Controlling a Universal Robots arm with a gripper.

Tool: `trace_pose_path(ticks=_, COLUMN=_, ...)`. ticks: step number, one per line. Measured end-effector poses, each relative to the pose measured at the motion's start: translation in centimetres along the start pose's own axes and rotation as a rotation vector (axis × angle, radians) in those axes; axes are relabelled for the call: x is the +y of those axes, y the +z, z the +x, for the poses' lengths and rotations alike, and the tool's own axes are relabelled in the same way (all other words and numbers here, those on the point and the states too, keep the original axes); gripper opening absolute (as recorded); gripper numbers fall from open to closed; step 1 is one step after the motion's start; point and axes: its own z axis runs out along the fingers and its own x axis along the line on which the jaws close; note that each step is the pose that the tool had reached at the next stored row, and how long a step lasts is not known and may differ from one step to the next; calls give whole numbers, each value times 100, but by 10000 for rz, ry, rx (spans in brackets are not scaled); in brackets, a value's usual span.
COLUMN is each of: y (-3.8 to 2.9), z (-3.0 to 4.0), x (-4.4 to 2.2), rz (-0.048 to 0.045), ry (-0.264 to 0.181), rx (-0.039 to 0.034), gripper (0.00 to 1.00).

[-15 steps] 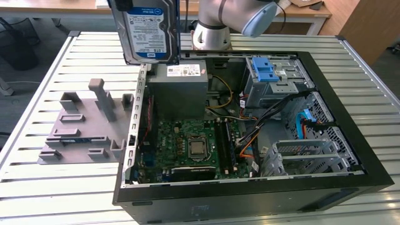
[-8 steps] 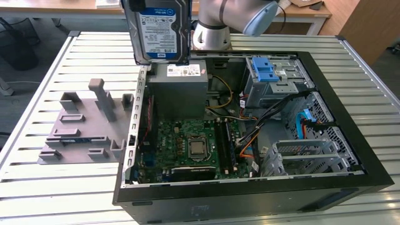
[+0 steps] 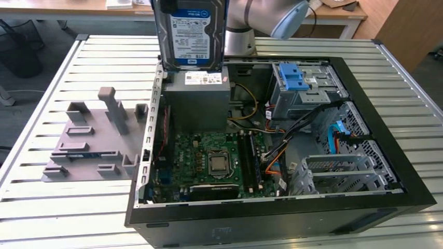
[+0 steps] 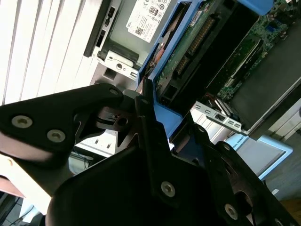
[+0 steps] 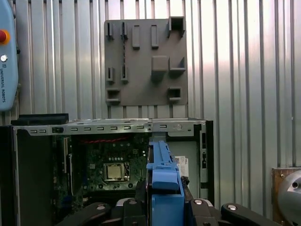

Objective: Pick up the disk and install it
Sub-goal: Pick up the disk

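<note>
While it hangs upright above the open computer case [image 3: 277, 220], the disk [image 3: 190, 33] faces the exterior view with its blue-and-white label, top edge cut off. The gripper [image 5: 164, 208] has its jaws clamped on the blue bracket [image 5: 163, 181]. At its 6 o'clock sits the power-supply box [image 3: 196, 104] with a white sticker; the drive cage [image 3: 304, 85] lies at 4 o'clock.

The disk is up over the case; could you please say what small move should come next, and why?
Probably carry it toward the exterior view's right: the gripper holds the disk upright over the power-supply box, while the drive cage with its blue latch sits further right.
</note>
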Motion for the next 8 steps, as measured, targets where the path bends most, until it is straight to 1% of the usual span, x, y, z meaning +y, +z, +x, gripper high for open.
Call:
trace_pose_path(ticks=5, y=1, z=-1, x=-134, rz=-8, ry=-1, rx=0, gripper=36)
trace_pose_path(ticks=6, y=2, z=-1, x=-153, rz=-9, ry=-1, rx=0, gripper=36)
trace_pose_path(ticks=8, y=1, z=-1, x=-167, rz=-10, ry=0, rx=1, gripper=36)
